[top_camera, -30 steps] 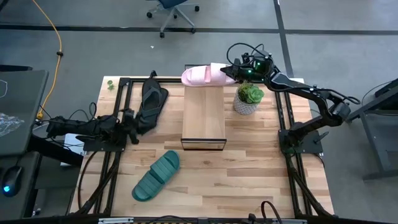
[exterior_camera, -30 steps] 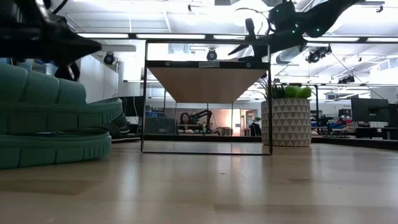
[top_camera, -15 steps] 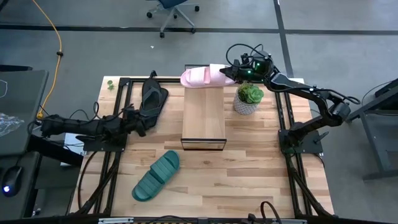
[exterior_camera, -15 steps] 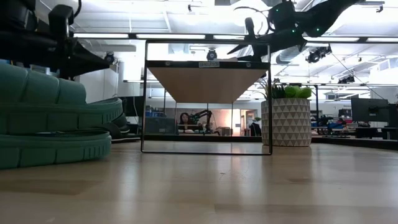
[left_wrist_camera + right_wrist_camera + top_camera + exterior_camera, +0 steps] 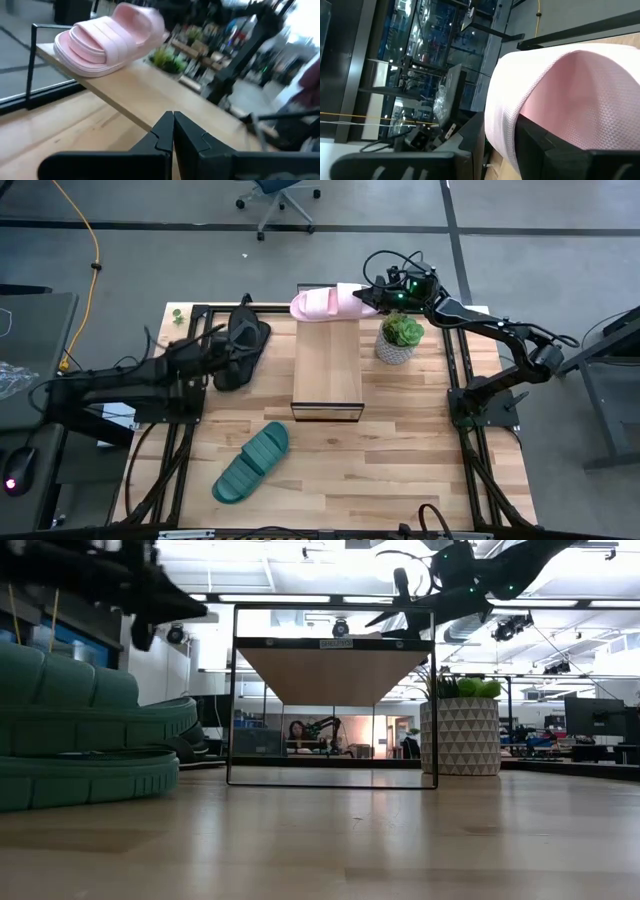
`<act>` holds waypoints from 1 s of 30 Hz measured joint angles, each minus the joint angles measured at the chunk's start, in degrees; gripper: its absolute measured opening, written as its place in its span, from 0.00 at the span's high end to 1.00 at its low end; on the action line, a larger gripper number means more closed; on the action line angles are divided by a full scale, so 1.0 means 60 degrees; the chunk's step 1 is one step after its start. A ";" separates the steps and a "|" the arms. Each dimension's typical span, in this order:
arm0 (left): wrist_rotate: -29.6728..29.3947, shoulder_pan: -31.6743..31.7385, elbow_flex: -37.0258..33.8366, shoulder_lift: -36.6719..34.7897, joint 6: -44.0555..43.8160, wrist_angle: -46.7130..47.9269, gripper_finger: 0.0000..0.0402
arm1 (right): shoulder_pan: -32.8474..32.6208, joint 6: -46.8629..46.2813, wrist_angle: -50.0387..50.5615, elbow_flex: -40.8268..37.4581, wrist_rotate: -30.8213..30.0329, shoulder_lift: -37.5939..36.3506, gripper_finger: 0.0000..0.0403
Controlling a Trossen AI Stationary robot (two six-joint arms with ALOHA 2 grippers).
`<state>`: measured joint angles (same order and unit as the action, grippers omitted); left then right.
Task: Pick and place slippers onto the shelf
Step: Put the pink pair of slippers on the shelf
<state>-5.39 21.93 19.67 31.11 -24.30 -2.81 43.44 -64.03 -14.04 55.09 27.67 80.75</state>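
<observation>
- The right gripper [image 5: 372, 297] is clamped on one end of the pale pink slide [image 5: 325, 303]; in the right wrist view a dark finger [image 5: 555, 145] is seen tucked inside the pink upper [image 5: 560, 95].
- The pink slide is laid across the far end of the shelf [image 5: 327, 370], with part of it overhanging the plank's edges, as the left wrist view [image 5: 110, 40] also suggests.
- The step in hand is judged to be the release. It is best done only once the sole is felt to rest flat on the plank, with the jaws parted slowly and the finger drawn straight back out of the upper so that the slide is not dragged off the shelf.
- The potted plant [image 5: 400, 338], just beside the shelf on the right arm's side, is to be cleared on the way out.
- The left gripper [image 5: 222, 338] is shut on nothing, its fingers [image 5: 172, 132] pressed together, and is held raised beside the shelf, over the black thong flip-flop [image 5: 240, 352].
- The flip-flop lies on the desk [image 5: 400, 470] on the left arm's side of the shelf; for it, the jaws must first be opened before any descent.
- The dark teal-green ribbed slide [image 5: 250, 463] lies on the desk nearer than the shelf's near end, well apart from both grippers.
</observation>
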 joint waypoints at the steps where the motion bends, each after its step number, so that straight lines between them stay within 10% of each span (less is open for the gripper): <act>1: 0.0376 0.0292 0.0244 0.0393 0.0159 0.0017 1.00 | 0.0000 0.0000 0.0000 0.0000 0.0019 0.0000 0.80; 18: 0.4986 0.4858 0.2572 0.5938 0.0383 -0.1949 1.00 | 0.0000 0.0000 -0.0040 0.0000 0.0173 0.0000 0.80; 30: 0.5040 0.5112 0.2610 0.7175 -0.0452 -0.3723 0.93 | 0.0000 -0.0029 -0.0139 0.0000 0.0170 0.0000 0.80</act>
<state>24.85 52.60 35.33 74.16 -27.01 -25.15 43.44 -64.20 -14.88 55.09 28.69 80.75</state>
